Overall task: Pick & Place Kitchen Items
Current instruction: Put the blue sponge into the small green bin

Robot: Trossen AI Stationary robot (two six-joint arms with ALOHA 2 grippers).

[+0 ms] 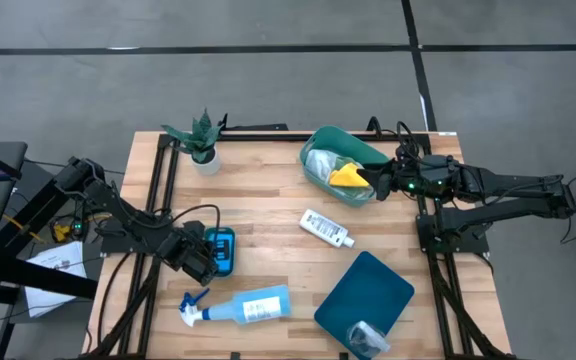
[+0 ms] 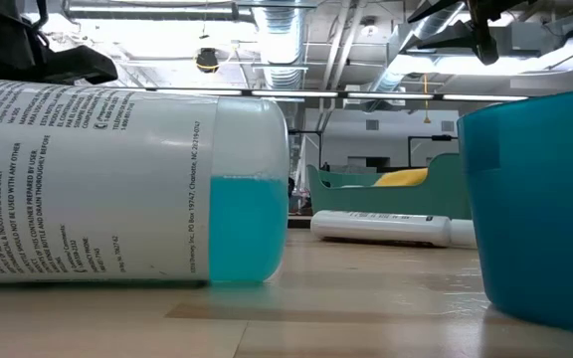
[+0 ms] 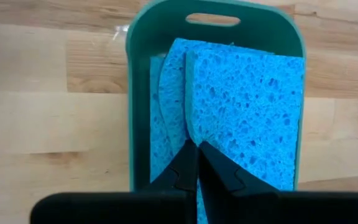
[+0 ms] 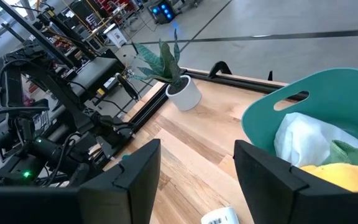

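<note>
Wooden boards make up the table (image 1: 268, 250), and from high up I see bare wood in the middle with lots of room to move. My left claw (image 1: 200, 262) sits low near the left edge, right over a small teal tray (image 1: 220, 248) with blue sponges in it. My right claw (image 1: 381, 178) reaches in from the right side, at the edge of the teal tub (image 1: 340, 166) near the far edge. The tub holds a yellow cloth (image 1: 348, 176) and a white cloth (image 1: 322, 162). A small white bottle (image 1: 326, 228) lies flat in the middle. The pale-blue spray bottle (image 1: 238, 306) lies on its side near the front edge. A dark teal lid (image 1: 364, 296) lies at the front right with a crinkled silver cup (image 1: 366, 338) on it, partly cut off. A potted plant (image 1: 202, 142) stands at the back.

From table height, the spray bottle (image 2: 127, 185) fills the left side and hides much of the table. I can just see the white bottle (image 2: 386, 227) and the tub (image 2: 386, 189) far behind it.

My left wrist camera shows the left claw (image 3: 196, 163) pinched shut, its tips on the blue sponges (image 3: 229, 106) in the tray (image 3: 135, 93). I cannot tell if it grips any of them.

My right wrist camera shows the right claw (image 4: 197, 163) half open and holding nothing, beside the tub (image 4: 291, 112). The white cloth (image 4: 303, 140) is inside; the yellow cloth (image 4: 347, 178) is cut off.
</note>
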